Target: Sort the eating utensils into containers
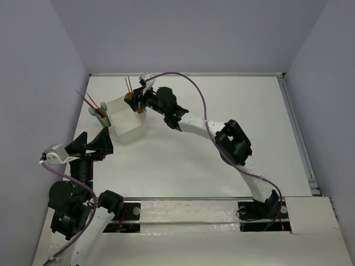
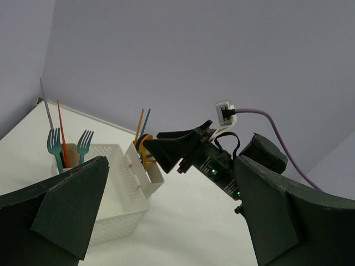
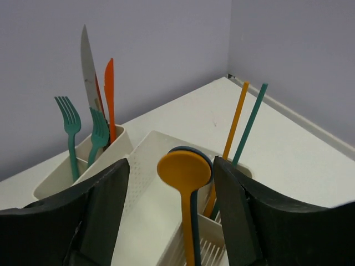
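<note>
We spread the right claw [image 1: 137, 101] around the spoon [image 3: 184, 169], seemingly leaving it upright in the box [image 1: 128, 133] by the far-left corner; the left claw [image 1: 94, 138] hangs open.

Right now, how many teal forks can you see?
2. Both stand upright in one narrow end compartment of the white box: a first fork and a second fork. Others could be hidden inside.

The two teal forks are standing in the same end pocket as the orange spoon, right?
No. The teal forks stand in the opposite end pocket from the orange spoon, beside the knives; the right wrist view shows it.
</note>
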Action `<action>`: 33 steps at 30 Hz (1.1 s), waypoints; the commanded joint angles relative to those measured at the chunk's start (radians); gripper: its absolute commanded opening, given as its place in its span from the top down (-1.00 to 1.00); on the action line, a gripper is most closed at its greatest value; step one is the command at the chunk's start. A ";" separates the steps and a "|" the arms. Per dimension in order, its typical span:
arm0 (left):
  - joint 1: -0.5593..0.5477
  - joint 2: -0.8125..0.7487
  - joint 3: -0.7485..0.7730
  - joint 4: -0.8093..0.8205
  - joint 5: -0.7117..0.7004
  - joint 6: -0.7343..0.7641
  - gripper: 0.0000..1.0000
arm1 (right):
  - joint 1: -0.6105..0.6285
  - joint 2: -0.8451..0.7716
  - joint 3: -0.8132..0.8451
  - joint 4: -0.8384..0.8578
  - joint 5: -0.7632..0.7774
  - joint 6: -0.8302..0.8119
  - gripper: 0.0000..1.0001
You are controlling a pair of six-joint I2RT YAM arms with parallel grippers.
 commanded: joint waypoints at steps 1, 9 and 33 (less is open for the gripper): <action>0.002 0.024 0.002 0.046 -0.007 0.012 -0.98 | 0.020 -0.116 0.004 -0.010 0.008 0.019 -0.47; 0.021 0.050 0.025 0.029 -0.007 0.003 -0.98 | 0.020 -0.338 -0.115 -0.097 0.064 0.105 -1.00; 0.021 0.100 0.194 -0.165 0.214 -0.106 -0.98 | 0.020 -1.956 -1.191 -0.924 0.548 0.379 -1.00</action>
